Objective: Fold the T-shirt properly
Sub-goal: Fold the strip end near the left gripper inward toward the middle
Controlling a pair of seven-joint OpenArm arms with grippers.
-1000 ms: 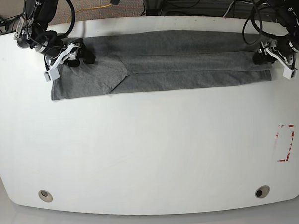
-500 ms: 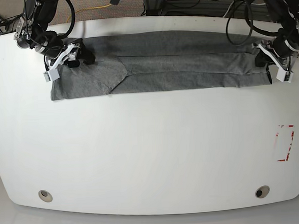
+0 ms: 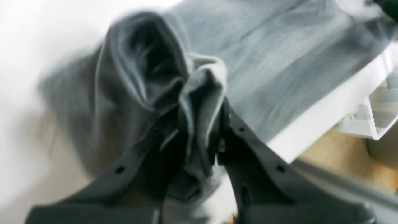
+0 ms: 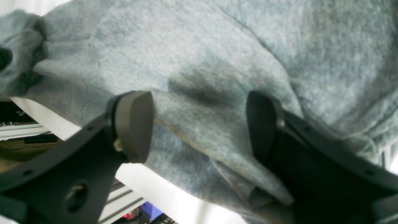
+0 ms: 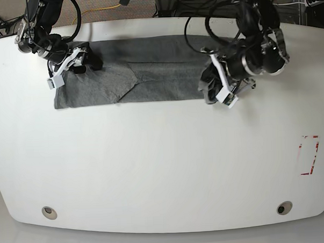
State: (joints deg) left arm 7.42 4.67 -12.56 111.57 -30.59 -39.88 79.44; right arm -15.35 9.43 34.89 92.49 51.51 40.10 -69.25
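The grey T-shirt (image 5: pixel 144 79) lies as a long folded band along the back of the white table (image 5: pixel 153 165). My left gripper (image 5: pixel 213 91) is shut on a bunch of the shirt's right end and holds it over the band, right of the middle. In the left wrist view the fingertips (image 3: pixel 224 124) pinch a fold of grey cloth (image 3: pixel 199 93). My right gripper (image 5: pixel 77 63) is open and rests over the shirt's left end. In the right wrist view the two pads (image 4: pixel 133 124) stand wide apart over flat cloth (image 4: pixel 202 62).
A red-marked rectangle (image 5: pixel 308 155) is on the table at the right. Two round holes (image 5: pixel 48 212) (image 5: pixel 284 208) sit near the front edge. The table's back edge (image 3: pixel 326 105) and a clear bin (image 3: pixel 379 105) show behind the shirt. Cables hang behind the table.
My left gripper has swept from the table's right end to right of the middle, dragging the shirt's right end along. The band is now shorter. The right arm has not moved.
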